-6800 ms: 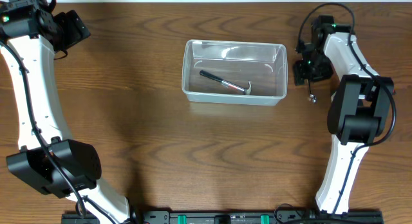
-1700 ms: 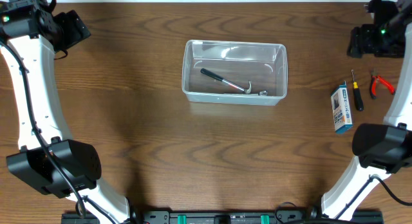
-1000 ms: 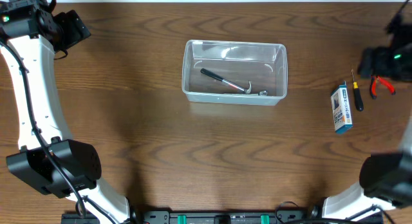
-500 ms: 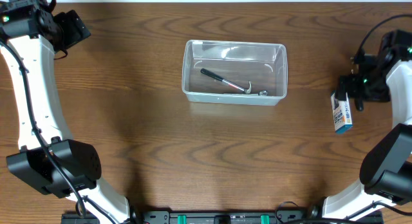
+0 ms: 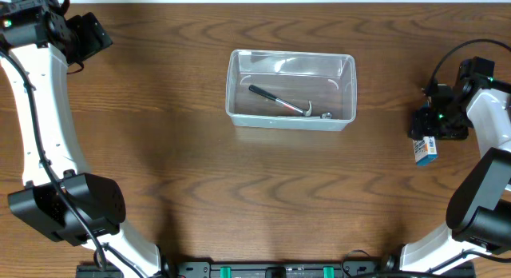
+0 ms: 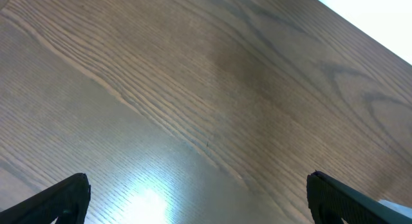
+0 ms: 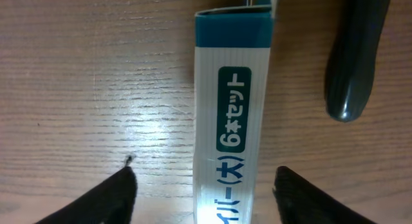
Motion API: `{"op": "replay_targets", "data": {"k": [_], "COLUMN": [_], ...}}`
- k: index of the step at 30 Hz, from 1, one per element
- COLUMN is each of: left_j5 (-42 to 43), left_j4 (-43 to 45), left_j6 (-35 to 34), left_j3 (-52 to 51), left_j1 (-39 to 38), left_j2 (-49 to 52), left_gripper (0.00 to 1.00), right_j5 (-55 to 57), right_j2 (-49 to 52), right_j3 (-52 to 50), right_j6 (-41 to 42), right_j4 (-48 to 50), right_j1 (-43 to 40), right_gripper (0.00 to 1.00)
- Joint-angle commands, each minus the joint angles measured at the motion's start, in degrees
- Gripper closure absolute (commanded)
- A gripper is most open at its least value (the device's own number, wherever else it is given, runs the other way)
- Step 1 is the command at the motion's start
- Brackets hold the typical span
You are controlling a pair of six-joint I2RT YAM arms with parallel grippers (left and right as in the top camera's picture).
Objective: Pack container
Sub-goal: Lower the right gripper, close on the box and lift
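Note:
The clear plastic container (image 5: 291, 89) sits at the table's centre back and holds a small hammer (image 5: 278, 101) and a small metal piece (image 5: 325, 116). My right gripper (image 5: 431, 125) is open, low over the blue-and-white packaged box (image 5: 425, 149) at the right edge. In the right wrist view the box (image 7: 233, 114) lies between the two spread fingers (image 7: 106, 195), untouched on both sides, and a black tool handle (image 7: 354, 56) lies just beside it. My left gripper (image 5: 89, 32) is open and empty at the far left back corner, over bare wood (image 6: 206, 108).
The right arm hides the screwdriver and red pliers that lie near the box. The table's back edge runs just behind the left gripper.
My right gripper has come in from the far right back and dropped over the packaged box, now straddling it. The left arm and the container have not moved.

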Motion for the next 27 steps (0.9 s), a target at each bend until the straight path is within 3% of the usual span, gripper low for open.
{"op": "replay_targets", "data": {"k": [1, 8, 15, 21, 27], "left_j5": [-0.92, -0.92, -0.92, -0.92, -0.92], "left_j4": [-0.15, -0.15, -0.15, -0.15, -0.15], "left_j6": [0.09, 0.09, 0.09, 0.09, 0.09], "left_j3": [0.26, 0.26, 0.26, 0.26, 0.26], "left_j1": [-0.02, -0.02, -0.02, -0.02, -0.02], "left_j2": [0.22, 0.22, 0.22, 0.22, 0.22], "left_gripper": [0.02, 0.02, 0.02, 0.02, 0.02], "right_j5": [-0.37, -0.2, -0.2, -0.2, -0.31], "right_j2": [-0.83, -0.83, -0.83, -0.83, -0.85], "right_j3": [-1.46, -5.68, -5.7, -5.64, -4.59], "right_j6": [-0.52, -0.5, 0.15, 0.94, 2.64], "right_j4": [0.42, 3.98, 4.04, 4.0, 3.82], "right_j1": [-0.22, -0.22, -0.26, -0.26, -0.15], "right_gripper": [0.38, 0.38, 0.56, 0.84, 0.9]}}
